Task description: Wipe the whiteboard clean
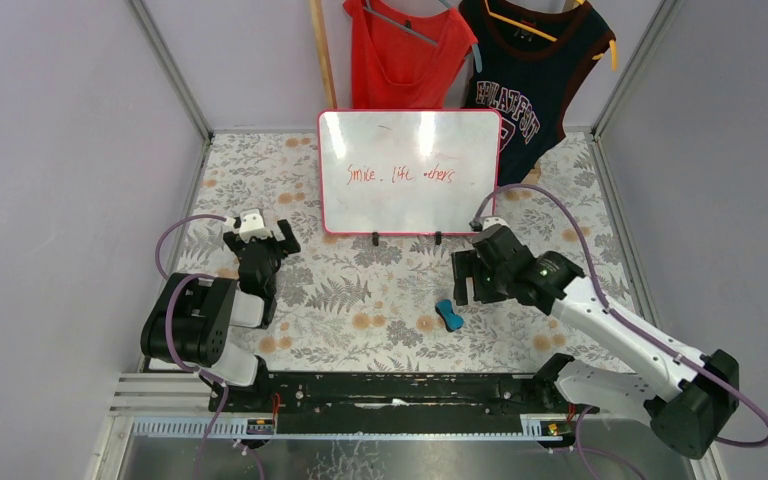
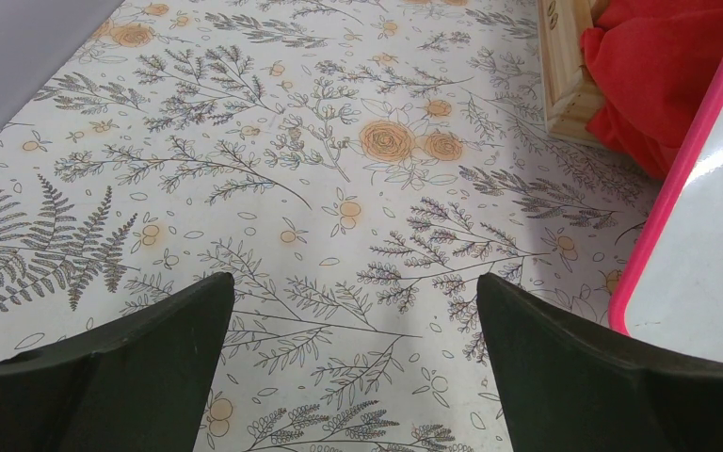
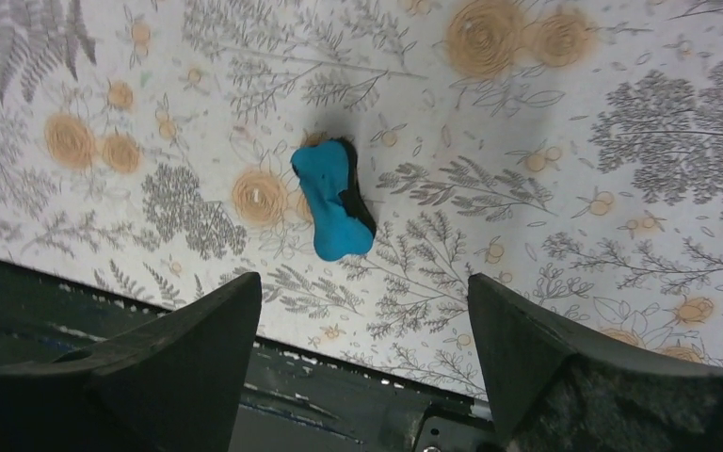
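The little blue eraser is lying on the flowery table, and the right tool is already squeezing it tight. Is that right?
Not quite. The blue eraser is lying on the flowery table, but the right tool is not squeezing it: its jaws are wide open, and the eraser lies free on the table, untouched. The right wrist view shows this.

A wide stretch of floral-print tablecloth lies open before the upright pink-framed glossy whiteboard, which bars the far side. A small blue bone-shaped eraser is the only loose item on it, just beside the spread-fingered right gripper. A red sleeveless top and dark jersey hang behind.
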